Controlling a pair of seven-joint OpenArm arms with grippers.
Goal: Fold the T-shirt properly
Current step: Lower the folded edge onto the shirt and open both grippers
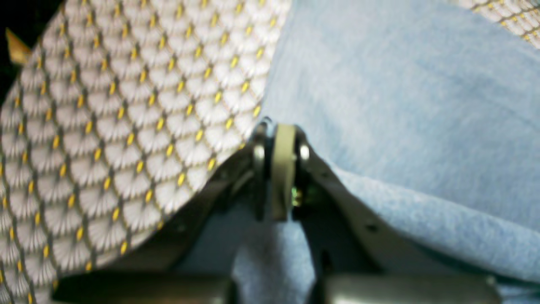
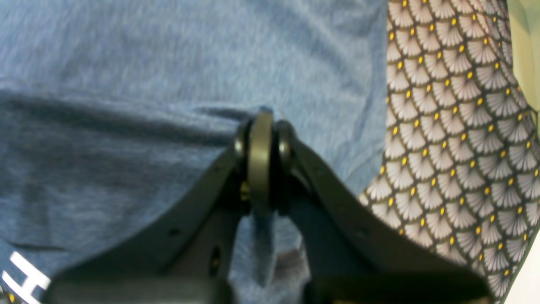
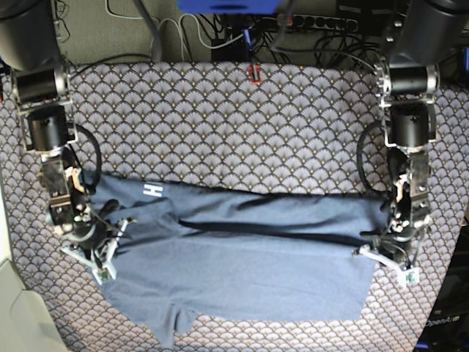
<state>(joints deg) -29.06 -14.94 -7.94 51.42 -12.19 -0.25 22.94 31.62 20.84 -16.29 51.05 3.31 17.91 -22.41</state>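
The slate-blue T-shirt (image 3: 242, 264) lies spread across the near half of the table, with its upper part folded down in a long crease. A white letter H (image 3: 152, 191) shows near its left end. My right gripper (image 3: 102, 246) is at the shirt's left edge in the base view. In the right wrist view the right gripper (image 2: 262, 126) is shut, with T-shirt (image 2: 126, 84) cloth bunched between its fingers. My left gripper (image 3: 377, 249) is at the shirt's right edge. In the left wrist view the left gripper (image 1: 282, 135) is shut on a fold of the T-shirt (image 1: 400, 105).
A grey scallop-patterned tablecloth (image 3: 242, 125) covers the table under the shirt. Cables and a power strip (image 3: 315, 26) run along the back edge. A small red item (image 3: 254, 73) sits at the back middle. A pale surface (image 3: 15, 293) borders the table at the near left.
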